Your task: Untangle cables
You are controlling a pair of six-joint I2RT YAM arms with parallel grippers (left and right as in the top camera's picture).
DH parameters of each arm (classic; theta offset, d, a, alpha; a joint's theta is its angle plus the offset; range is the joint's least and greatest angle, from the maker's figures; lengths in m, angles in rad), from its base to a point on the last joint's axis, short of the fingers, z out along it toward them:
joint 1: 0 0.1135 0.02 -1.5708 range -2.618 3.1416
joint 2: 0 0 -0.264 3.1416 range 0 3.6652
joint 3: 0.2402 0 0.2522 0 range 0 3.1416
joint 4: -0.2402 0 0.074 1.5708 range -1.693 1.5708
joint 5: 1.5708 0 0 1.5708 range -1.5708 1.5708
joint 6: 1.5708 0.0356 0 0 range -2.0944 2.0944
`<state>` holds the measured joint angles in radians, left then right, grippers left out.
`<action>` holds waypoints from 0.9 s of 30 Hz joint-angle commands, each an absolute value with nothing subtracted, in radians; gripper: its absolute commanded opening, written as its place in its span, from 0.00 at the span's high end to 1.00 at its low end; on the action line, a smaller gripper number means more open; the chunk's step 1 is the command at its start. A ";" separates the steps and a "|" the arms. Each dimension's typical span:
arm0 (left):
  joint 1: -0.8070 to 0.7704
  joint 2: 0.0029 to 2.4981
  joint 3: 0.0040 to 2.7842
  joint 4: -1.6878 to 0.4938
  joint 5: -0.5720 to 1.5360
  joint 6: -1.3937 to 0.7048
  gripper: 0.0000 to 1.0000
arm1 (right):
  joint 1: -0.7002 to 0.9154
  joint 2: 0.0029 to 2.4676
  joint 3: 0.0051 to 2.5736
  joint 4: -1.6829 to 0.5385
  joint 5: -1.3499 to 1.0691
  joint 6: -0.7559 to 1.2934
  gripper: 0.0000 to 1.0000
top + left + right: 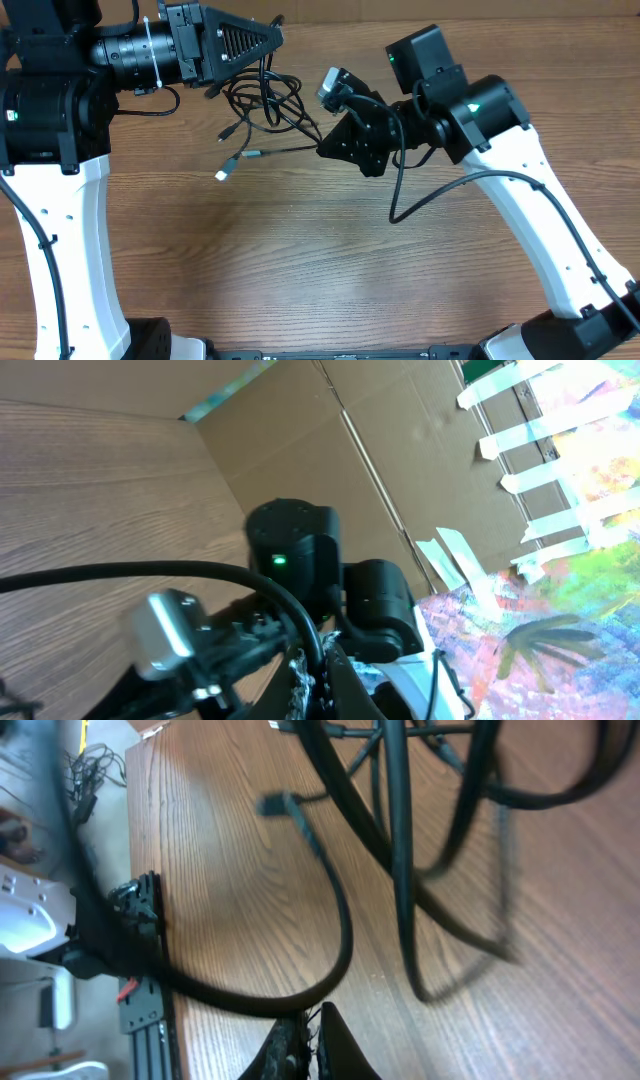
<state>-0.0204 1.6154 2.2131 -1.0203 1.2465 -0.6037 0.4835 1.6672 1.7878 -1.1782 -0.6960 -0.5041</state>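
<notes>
The right gripper [305, 1032] is clenched, apparently pinching one black strand at its fingertips. The left gripper [272, 38], at the far side, is clenched too, though on what I cannot tell. Between them, above the far middle of the table [300, 260], the cables [265, 100] hang in a loose knot, plug ends [222, 175] trailing near and left. They look light, limp and thin, apt to drag the whole knot, so hold a free strand just behind a plug.
</notes>
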 commanded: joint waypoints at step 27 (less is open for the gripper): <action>-0.035 1.608 2.223 -1.013 1.284 -0.606 0.96 | 0.476 1.606 2.006 -1.205 -0.306 -0.446 0.17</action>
<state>-0.0269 1.6154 2.2131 -1.0203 1.2499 -0.6037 0.4786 1.6375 1.9732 -1.2285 -0.3370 -0.4427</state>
